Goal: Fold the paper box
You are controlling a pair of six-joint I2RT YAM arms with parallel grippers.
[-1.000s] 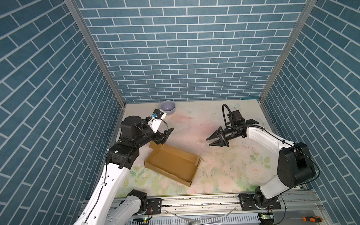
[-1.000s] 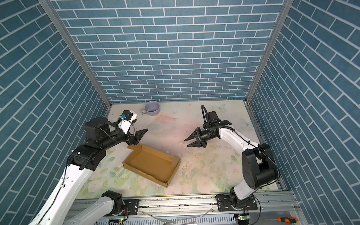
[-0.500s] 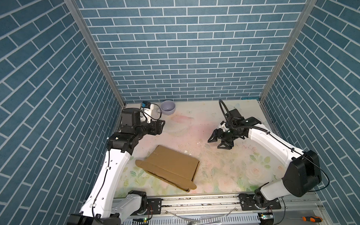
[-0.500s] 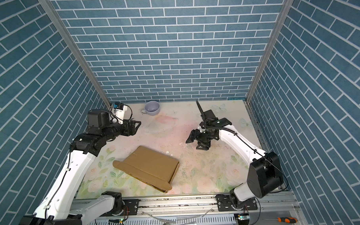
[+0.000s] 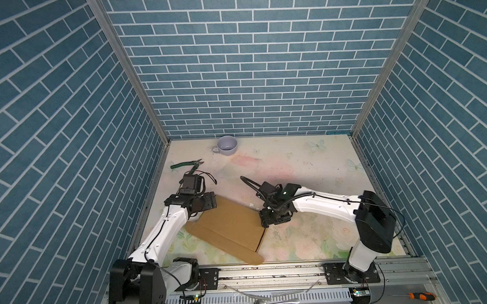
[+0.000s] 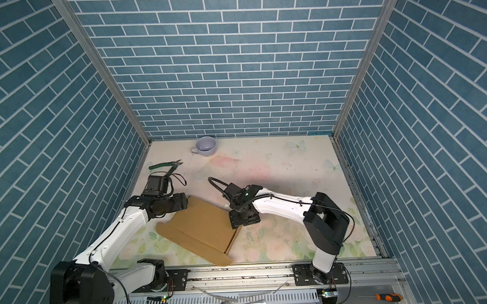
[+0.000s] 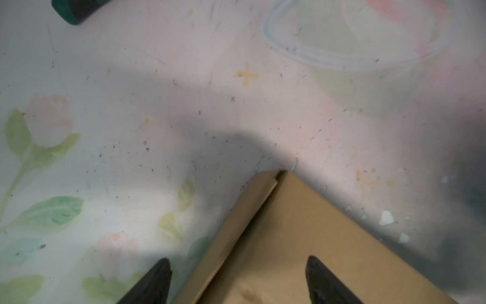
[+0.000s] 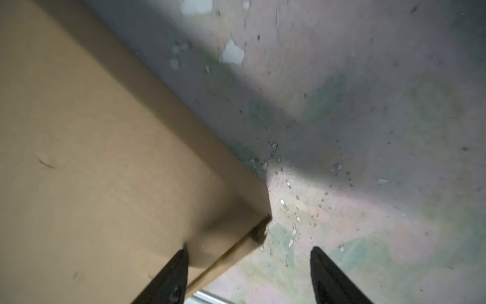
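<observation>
Both arms have been lowered to the paper box. Its corners are seen between the left jaws and the right jaws, both held open.

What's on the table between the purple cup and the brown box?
Nothing: in a top view only bare flowery table lies between the cup and the paper box.

The left arm and right arm have white link shells, black joint housings and black cables. They are mounted on black base plates bolted to a silver rail. A green indicator glows on the right wrist, and the left hand and right hand have black tapered fingers.
</observation>
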